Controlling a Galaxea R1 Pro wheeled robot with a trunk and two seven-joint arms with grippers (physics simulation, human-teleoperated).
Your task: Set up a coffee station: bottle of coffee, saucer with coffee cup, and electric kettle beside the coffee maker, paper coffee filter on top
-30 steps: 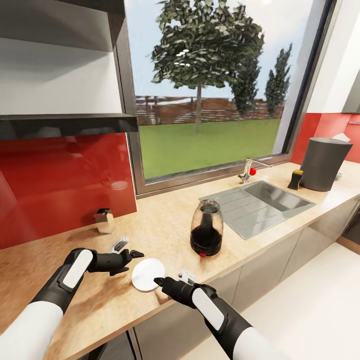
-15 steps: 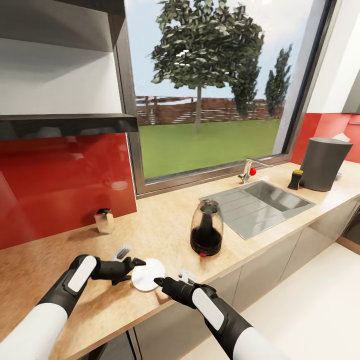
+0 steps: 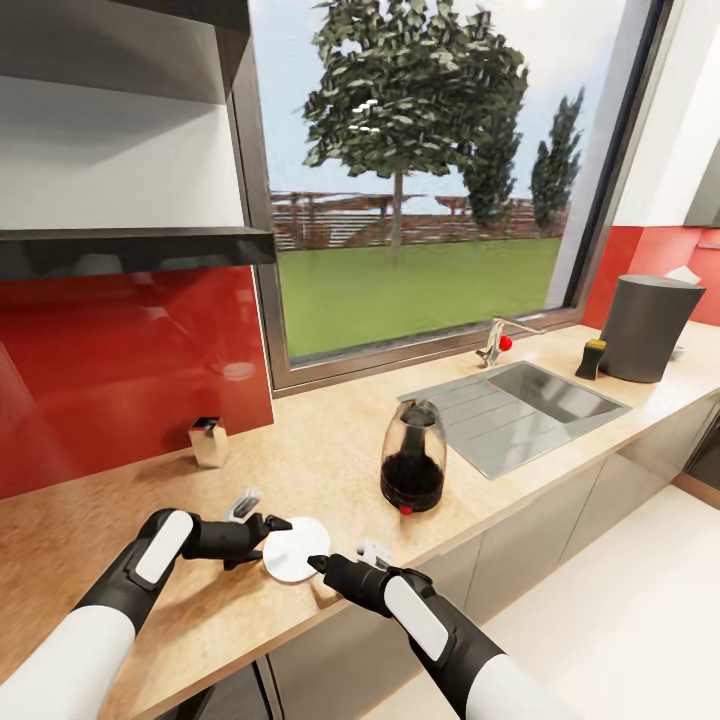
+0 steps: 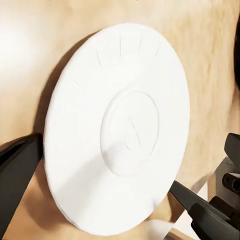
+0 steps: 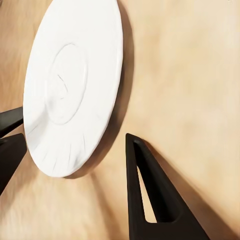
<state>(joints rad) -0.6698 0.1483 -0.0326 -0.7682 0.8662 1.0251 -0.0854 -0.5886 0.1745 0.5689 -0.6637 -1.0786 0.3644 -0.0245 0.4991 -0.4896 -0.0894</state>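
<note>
Kitchen surface (image 3: 330, 450) held a white paper filter (image 3: 293, 549) between the spread left claw (image 3: 272, 526) and spread right claw (image 3: 318, 564); careless closing risked creasing it.

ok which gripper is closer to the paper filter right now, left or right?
The left gripper: its tips reach the rim of the paper filter on the countertop. The right gripper sits at the filter's near edge, one finger clear of it.
</note>
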